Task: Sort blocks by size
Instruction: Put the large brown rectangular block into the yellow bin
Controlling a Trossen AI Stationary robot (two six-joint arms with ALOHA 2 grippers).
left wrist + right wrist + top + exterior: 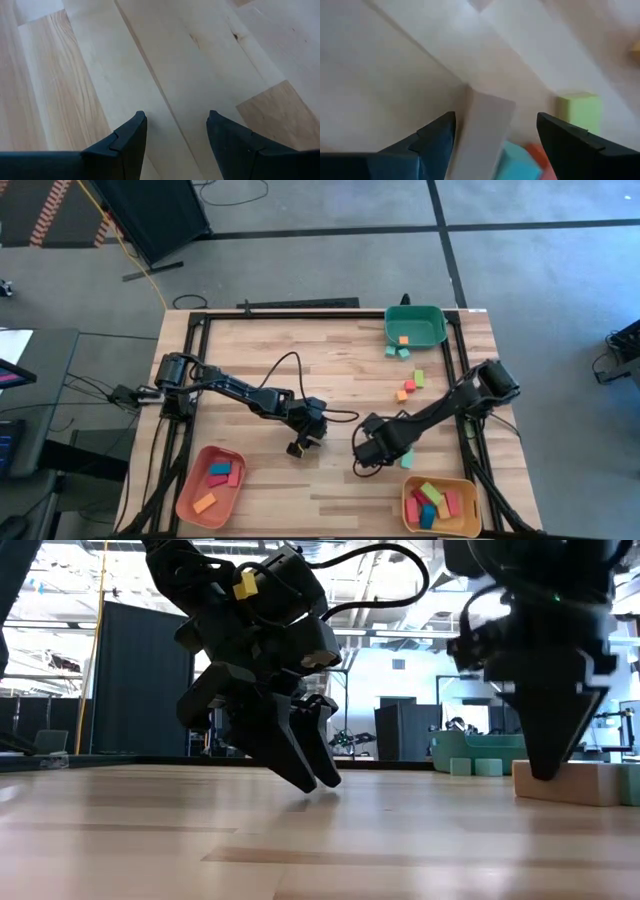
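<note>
The right gripper [366, 452] stands open, empty; it should align over one loose block before closing. The left gripper [300, 442], half-open, waits mid-table.

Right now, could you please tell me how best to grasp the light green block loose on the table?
Probably from above, pinching the green block across its short width at mid-length: it lies flat as a bar, though the red block crowds one end.

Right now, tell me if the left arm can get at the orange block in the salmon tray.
Probably yes: the left gripper hangs open and empty near the salmon tray, with the orange block lying uncovered.
</note>
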